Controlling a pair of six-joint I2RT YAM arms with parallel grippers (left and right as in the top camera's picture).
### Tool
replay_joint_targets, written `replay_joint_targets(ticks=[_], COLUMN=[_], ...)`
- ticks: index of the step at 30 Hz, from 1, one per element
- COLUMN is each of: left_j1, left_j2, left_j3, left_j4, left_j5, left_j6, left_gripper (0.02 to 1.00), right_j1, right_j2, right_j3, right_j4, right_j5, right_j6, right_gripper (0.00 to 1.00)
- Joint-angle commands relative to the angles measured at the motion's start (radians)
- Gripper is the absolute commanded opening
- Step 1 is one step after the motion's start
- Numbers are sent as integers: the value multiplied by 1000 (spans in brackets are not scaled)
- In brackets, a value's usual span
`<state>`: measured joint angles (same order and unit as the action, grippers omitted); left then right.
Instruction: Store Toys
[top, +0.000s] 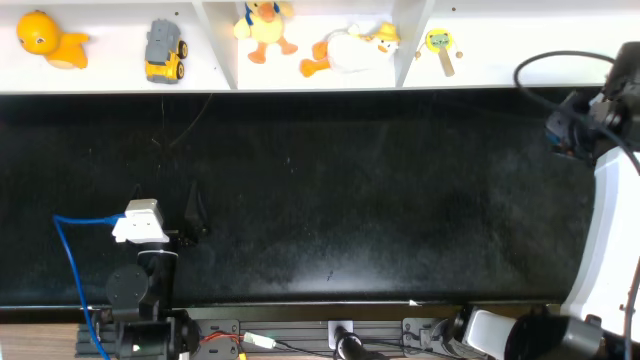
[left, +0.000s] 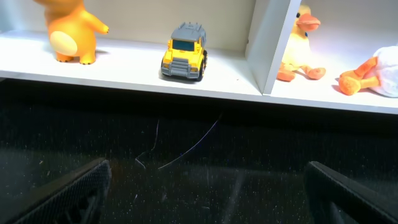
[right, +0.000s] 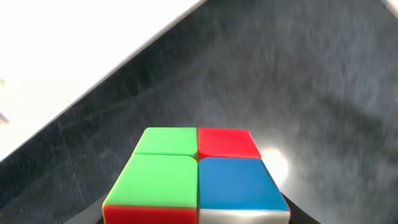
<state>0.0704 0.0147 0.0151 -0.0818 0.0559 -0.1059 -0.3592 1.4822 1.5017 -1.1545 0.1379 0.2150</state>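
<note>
**Colour cube gripped at the frame's right edge, left claw idle at lower left**

Top view. A white shelf runs along the upper edge of the frame, split by dividers into compartments. The left compartment holds an orange toy figure in the upper-left corner and, beside it, a yellow-and-grey truck. The middle compartment holds an upright plush duck and a second plush duck lying down. The compartment at the upper right holds a green rattle. Below the shelf lies the black table.

The left gripper sits at the lower left of the frame, over the table. Its fingers are spread wide with nothing between them, and its wrist camera faces the truck and the orange toy figure.

The right gripper is at the right edge of the frame, in the upper half. Its wrist view shows it clamped on the colour cube, whose green, red and blue squares face the camera. The cube is held over the table, near the shelf's front edge.
</note>
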Motion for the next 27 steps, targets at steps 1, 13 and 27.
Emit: replay_joint_targets(ticks=[1,13,27], left_j1=[-5,-5,-5], left_j2=[-12,-12,-12], left_j3=[-7,-7,-7], left_j4=[2,2,2], left_j5=[-9,-9,-9], left_j6=[-15,-15,-15], left_gripper=[998,996,998], right_j1=[-7,-8,-15], right_j2=[29,248,304], right_j3=[18,18,18], right_j4=[77,419,487], right_j5=[-19,-143,-296], right_j6=[-205,-511,-417], right_gripper=[45,45,47])
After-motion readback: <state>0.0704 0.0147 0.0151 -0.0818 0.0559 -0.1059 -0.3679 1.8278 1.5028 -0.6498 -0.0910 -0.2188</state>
